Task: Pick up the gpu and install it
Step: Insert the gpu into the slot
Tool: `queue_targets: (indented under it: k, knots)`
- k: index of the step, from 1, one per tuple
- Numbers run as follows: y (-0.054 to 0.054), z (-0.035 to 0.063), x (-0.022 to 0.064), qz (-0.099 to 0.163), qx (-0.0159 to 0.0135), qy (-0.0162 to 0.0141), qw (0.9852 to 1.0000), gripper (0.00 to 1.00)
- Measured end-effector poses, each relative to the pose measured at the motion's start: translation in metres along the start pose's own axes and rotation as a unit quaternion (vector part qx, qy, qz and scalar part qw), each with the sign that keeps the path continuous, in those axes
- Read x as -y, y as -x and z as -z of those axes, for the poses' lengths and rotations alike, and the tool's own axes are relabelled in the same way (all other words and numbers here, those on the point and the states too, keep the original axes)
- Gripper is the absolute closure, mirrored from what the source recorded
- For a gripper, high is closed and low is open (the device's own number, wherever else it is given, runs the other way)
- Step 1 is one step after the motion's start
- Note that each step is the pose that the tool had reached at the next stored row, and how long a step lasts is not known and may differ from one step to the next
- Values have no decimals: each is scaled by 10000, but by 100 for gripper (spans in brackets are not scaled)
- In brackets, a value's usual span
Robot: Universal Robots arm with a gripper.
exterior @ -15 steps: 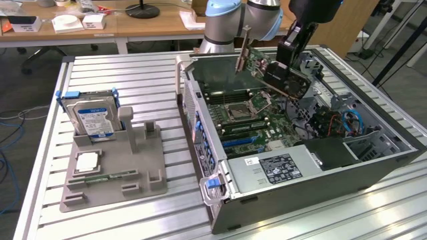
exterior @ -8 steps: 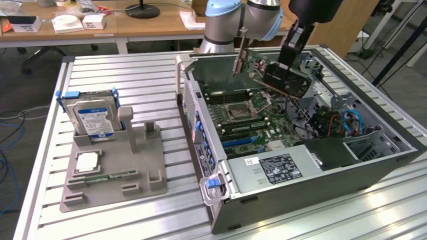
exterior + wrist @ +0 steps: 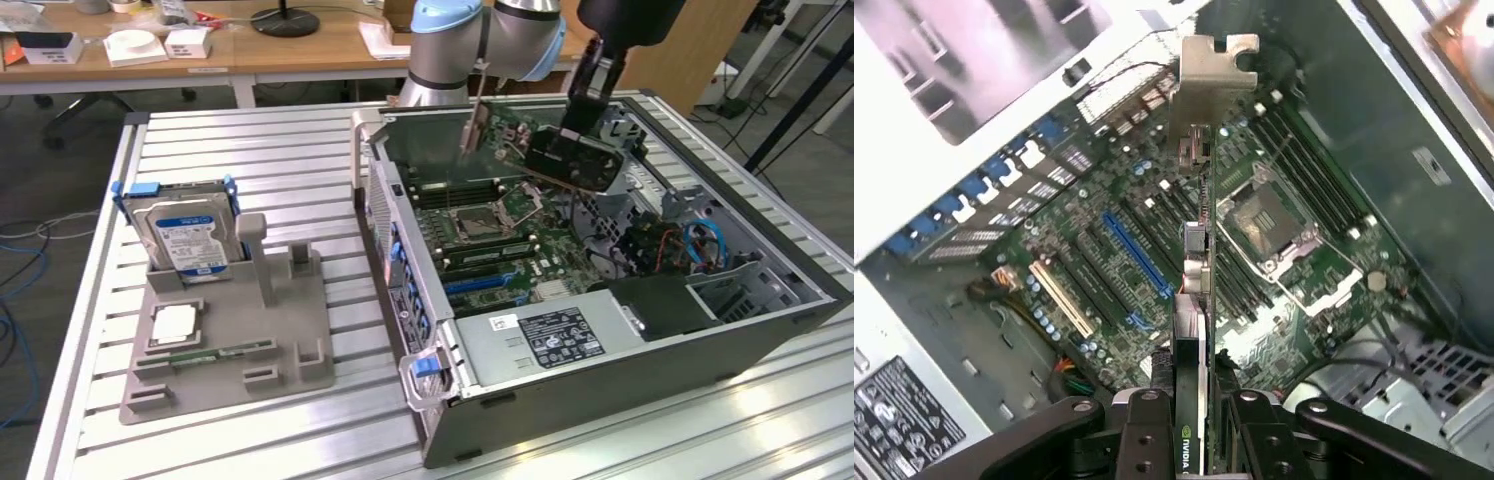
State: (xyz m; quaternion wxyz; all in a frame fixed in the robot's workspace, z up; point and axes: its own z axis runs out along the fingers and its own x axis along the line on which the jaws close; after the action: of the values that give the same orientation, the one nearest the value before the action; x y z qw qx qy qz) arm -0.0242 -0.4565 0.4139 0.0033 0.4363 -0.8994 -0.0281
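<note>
The gpu [image 3: 518, 135] hangs tilted in the air above the open computer case [image 3: 641, 380], over the far part of the motherboard [image 3: 507, 250]. Its pale metal bracket [image 3: 470, 128] points toward the exterior view's left. My gripper [image 3: 577, 140] is shut on the card's black body. In the wrist view the gpu [image 3: 1196, 300] appears edge-on between my black fingers [image 3: 1144, 430], with its bracket [image 3: 1214, 70] at the far end. My gripper [image 3: 1194, 445] clamps it from both sides. Below it lies the motherboard with a blue slot [image 3: 1139, 260] and a tan slot [image 3: 1062, 298].
The CPU socket [image 3: 478, 222] and memory slots [image 3: 461, 185] sit under the card. A power supply [image 3: 554, 335] fills the case's near end, with cables [image 3: 681, 245] at the exterior view's right. A grey fixture [image 3: 234, 330] on the exterior view's left holds a hard drive [image 3: 187, 235].
</note>
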Motion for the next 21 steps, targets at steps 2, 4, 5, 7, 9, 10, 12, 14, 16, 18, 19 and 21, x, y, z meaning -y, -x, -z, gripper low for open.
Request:
queue_targets:
  k: [2,4,5,7,9,10,12,14,16,18,19,21]
  knots:
    - [0,0,0,170,-9,4,9999,74]
    - [0,0,0,341,-18,6,9994,74]
    - [0,0,0,431,-23,8,9991,74]
    - [0,0,0,606,-32,12,9982,74]
    - [0,0,0,788,-42,15,9969,74]
    - [0,0,0,877,-47,17,9961,74]
    - [0,0,0,1059,-57,20,9944,74]
    - [0,0,0,1237,-66,23,9923,74]
    - [0,0,0,1421,-76,27,9898,74]
    - [0,0,0,1598,-86,30,9871,74]
    - [0,0,0,1687,-91,32,9856,74]
    - [0,0,0,1863,-100,35,9824,74]
